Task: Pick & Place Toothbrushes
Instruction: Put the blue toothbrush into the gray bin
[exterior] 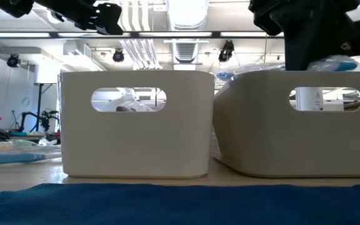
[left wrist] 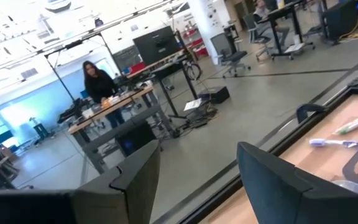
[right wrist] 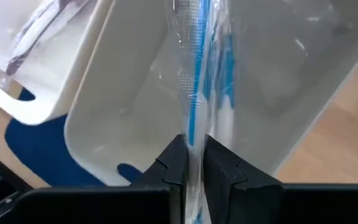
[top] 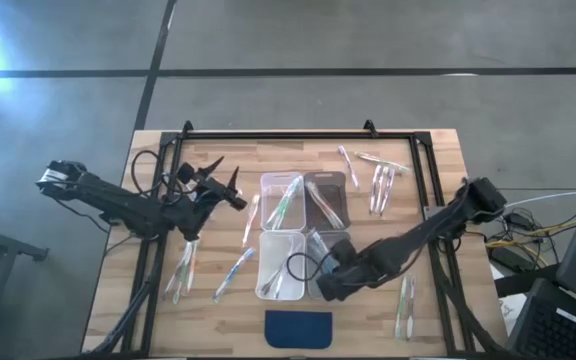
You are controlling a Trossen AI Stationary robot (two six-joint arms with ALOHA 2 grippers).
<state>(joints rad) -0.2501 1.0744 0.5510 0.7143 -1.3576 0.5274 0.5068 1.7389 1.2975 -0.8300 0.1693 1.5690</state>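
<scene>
Nearest the high camera, the dark blue flat pad (top: 299, 328) lies at the table's front edge. Just behind it, the right gripper (right wrist: 194, 163) reaches low over the front right clear rectangular plastic bin (right wrist: 278, 93), pinching a clear-wrapped blue toothbrush (right wrist: 194, 74). Farther left, the left gripper (top: 230, 187) hovers raised, fingers spread. Other toothbrushes (top: 381, 185) lie scattered; no lettering is readable.

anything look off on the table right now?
Mostly tidy. The near-right clear plastic bin sits skewed against its straight neighbour bin. Right tool is shut on a blue wrapped toothbrush above that bin.
</scene>
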